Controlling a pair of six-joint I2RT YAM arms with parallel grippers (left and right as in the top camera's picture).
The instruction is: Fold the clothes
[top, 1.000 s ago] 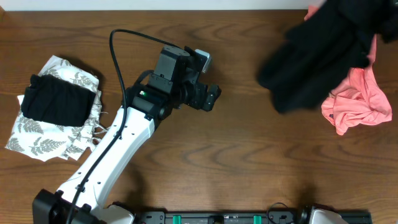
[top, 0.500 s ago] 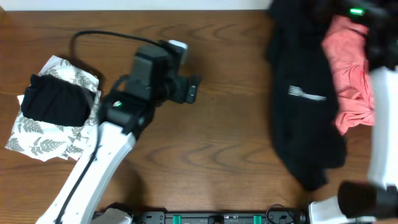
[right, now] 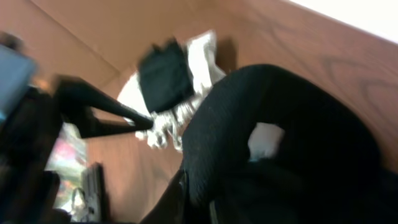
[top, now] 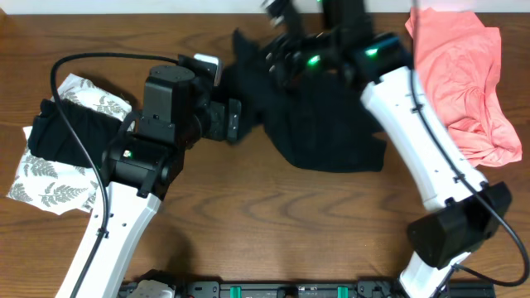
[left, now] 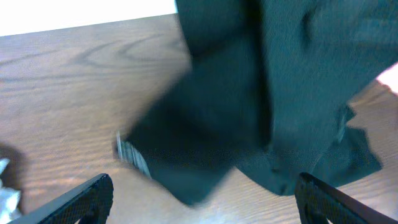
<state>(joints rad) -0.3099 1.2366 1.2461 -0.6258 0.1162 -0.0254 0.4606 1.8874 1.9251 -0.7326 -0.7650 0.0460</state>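
Note:
The black shirt [top: 319, 124] hangs from my right gripper [top: 286, 51] at the table's far middle and trails down onto the wood. In the right wrist view the jaws [right: 199, 199] are shut on a thick fold of it [right: 261, 124]. My left gripper [top: 234, 121] is open and empty just left of the shirt's edge; in the left wrist view its fingers [left: 202, 202] frame the shirt's lowest corner [left: 249, 106]. A salmon-pink garment [top: 464, 74] lies at the far right. A folded black garment [top: 70, 132] rests on a white leaf-print one [top: 58, 186] at the left.
The wooden table [top: 273, 223] runs to a dark rail [top: 290, 290] along its front edge. The left arm's cable [top: 83, 62] loops over the left stack. The right arm [top: 422, 141] crosses the table between the black shirt and the pink garment.
My right gripper has carried the black shirt from the far right to the far middle, uncovering the pink garment. My left gripper has shifted left and now sits beside the shirt's edge.

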